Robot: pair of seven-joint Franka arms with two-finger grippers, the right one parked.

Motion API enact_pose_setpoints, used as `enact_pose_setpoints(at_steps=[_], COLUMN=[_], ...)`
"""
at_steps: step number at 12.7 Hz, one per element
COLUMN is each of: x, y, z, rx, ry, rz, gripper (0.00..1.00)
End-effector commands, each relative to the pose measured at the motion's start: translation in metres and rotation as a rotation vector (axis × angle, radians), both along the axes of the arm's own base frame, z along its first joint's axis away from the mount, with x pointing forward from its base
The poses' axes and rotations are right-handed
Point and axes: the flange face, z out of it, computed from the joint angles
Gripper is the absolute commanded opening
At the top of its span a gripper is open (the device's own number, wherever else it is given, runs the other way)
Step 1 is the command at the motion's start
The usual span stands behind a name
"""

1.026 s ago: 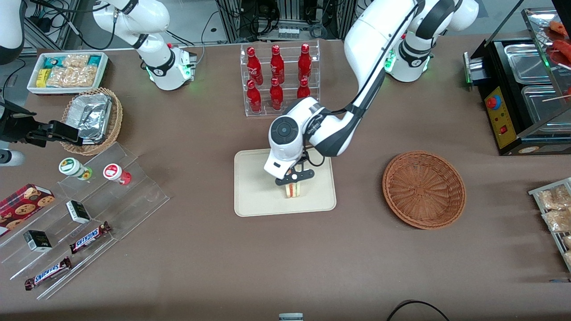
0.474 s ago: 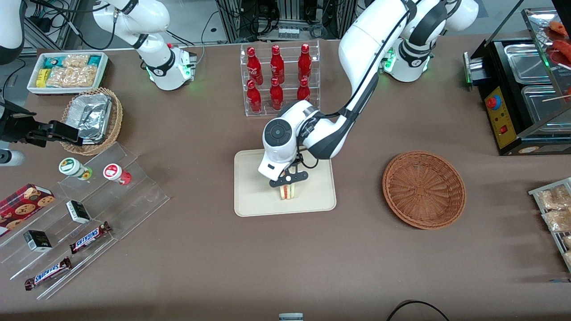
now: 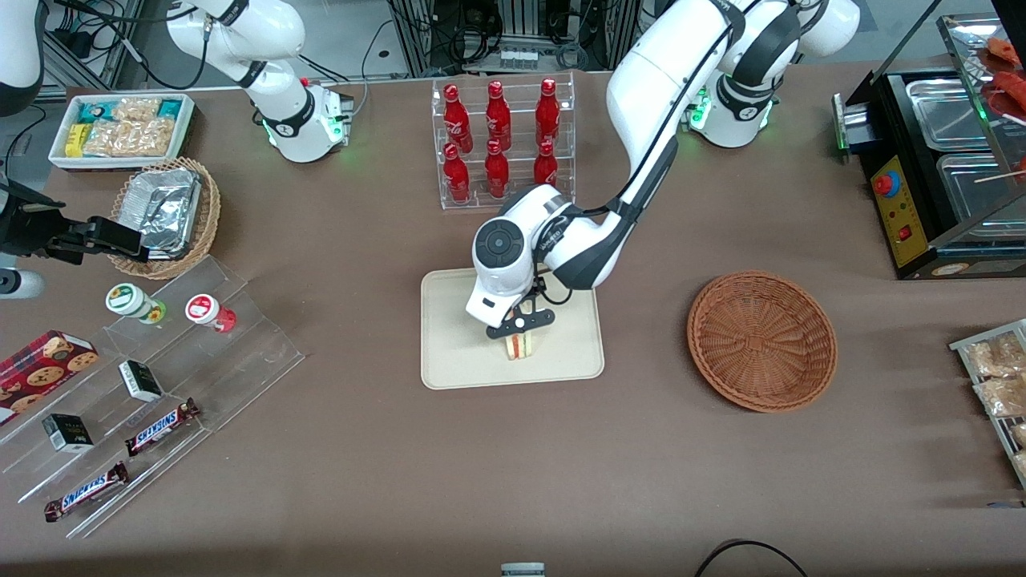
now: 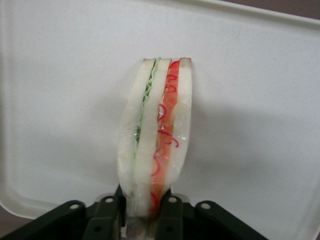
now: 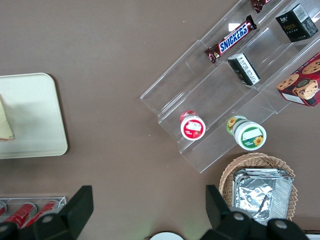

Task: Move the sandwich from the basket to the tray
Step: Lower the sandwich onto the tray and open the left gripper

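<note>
The sandwich (image 3: 519, 346), a pale bread wedge with red and green filling, stands on its edge over the cream tray (image 3: 457, 361); whether it touches the tray I cannot tell. My gripper (image 3: 519, 332) is shut on the sandwich from above. In the left wrist view the black fingers (image 4: 107, 220) press both bread faces of the sandwich (image 4: 155, 135), with the tray (image 4: 60, 100) just below. The reddish-brown basket (image 3: 761, 340) sits empty toward the working arm's end of the table. The right wrist view catches the tray (image 5: 30, 120) and a corner of the sandwich (image 5: 5, 127).
A clear rack of red bottles (image 3: 501, 140) stands farther from the front camera than the tray. Toward the parked arm's end are clear tiered shelves (image 3: 160, 377) with snacks, a tan wicker basket holding a foil container (image 3: 164, 212) and a white snack bin (image 3: 120, 128).
The gripper carried the sandwich a little toward the parked arm's end over the tray between the earliest frame and the middle one. Since then it has barely moved.
</note>
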Motion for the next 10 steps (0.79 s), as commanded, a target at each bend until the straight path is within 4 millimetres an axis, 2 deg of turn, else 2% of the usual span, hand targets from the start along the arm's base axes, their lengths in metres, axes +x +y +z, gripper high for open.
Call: enact_pose_setpoints(at_steps=[1, 3, 6, 10], x=[0.003, 0.004, 0.015, 0.021], y=[-0.004, -0.003, -0.005, 0.004], z=[0.004, 0.021, 0.066, 0.127], rx=[0.005, 0.010, 0.003, -0.016], ry=[-0.002, -0.003, -0.009, -0.052], rz=[0.023, 0.019, 0.026, 0.026], gripper=[1.00, 1.00, 1.00, 1.00])
